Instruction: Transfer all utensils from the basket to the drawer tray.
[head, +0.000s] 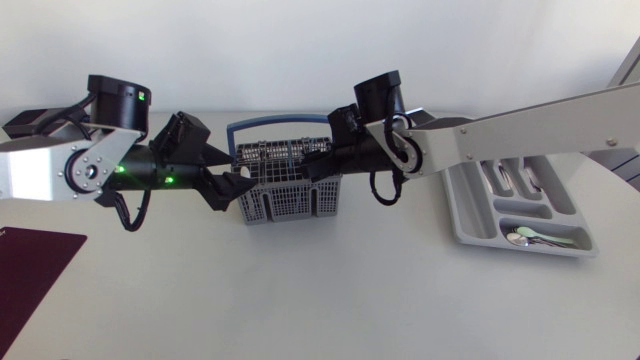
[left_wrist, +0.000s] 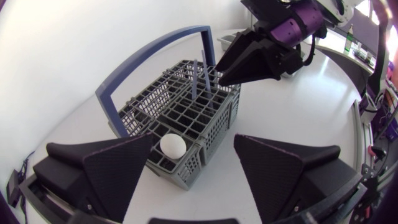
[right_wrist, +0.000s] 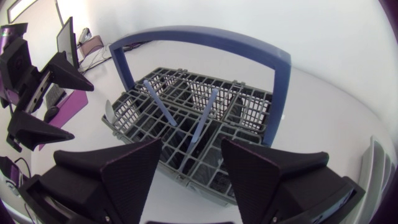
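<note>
Two blue-handled utensils (right_wrist: 160, 102) stand in the basket (head: 285, 185), mid-table near the back edge. Left gripper (left_wrist: 194, 137) and right gripper (right_wrist: 192, 141) flank it, both with fingers apart, holding nothing. Drawer tray (head: 462, 225) by right edge, spoons (head: 530, 237) inside.

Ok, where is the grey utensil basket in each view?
Head view: basket at centre, between left gripper and right gripper.
Left wrist view: basket just ahead of the left gripper.
Right wrist view: basket just ahead of the right gripper.
Shared landmark: its blue arched handle, visible in all three.
</note>
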